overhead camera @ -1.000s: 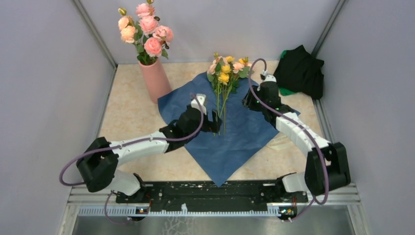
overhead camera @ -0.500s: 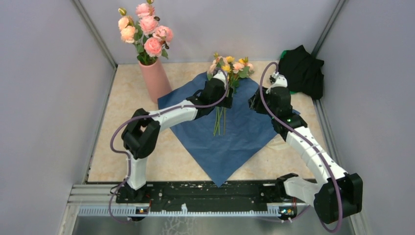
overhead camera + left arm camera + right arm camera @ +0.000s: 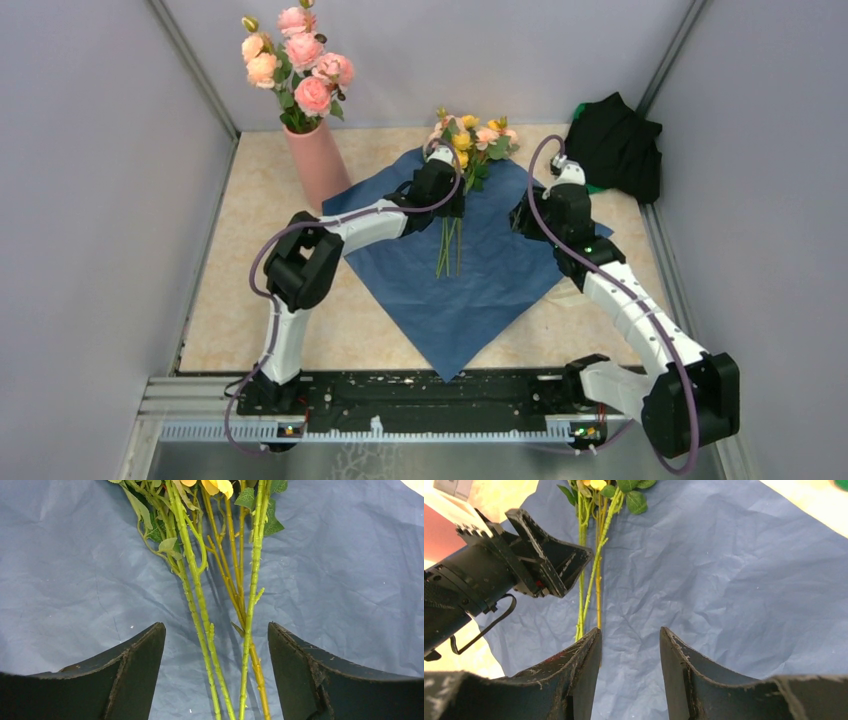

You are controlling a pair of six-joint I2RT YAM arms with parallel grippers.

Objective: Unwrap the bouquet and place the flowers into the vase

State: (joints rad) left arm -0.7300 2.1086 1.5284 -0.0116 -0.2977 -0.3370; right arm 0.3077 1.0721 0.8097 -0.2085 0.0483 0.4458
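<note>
So the crinkled blue paper sheet (image 3: 480, 285) is spread flat on the middle of the beige stone-look tabletop (image 3: 255, 270). The thin green-stemmed flowers with yellow and peach blooms (image 3: 468, 140) lie on its far half, heads toward the back wall. The left gripper (image 3: 216, 632) sits over the stems, one finger either side, not touching them. The right gripper (image 3: 630, 635) is over the paper just right of them. A tall salmon-pink vase (image 3: 318, 165) stands just beside the paper's back-left edge with big pink roses (image 3: 300, 60) in it. A black cloth heap (image 3: 612, 145) sits back-right.
</note>
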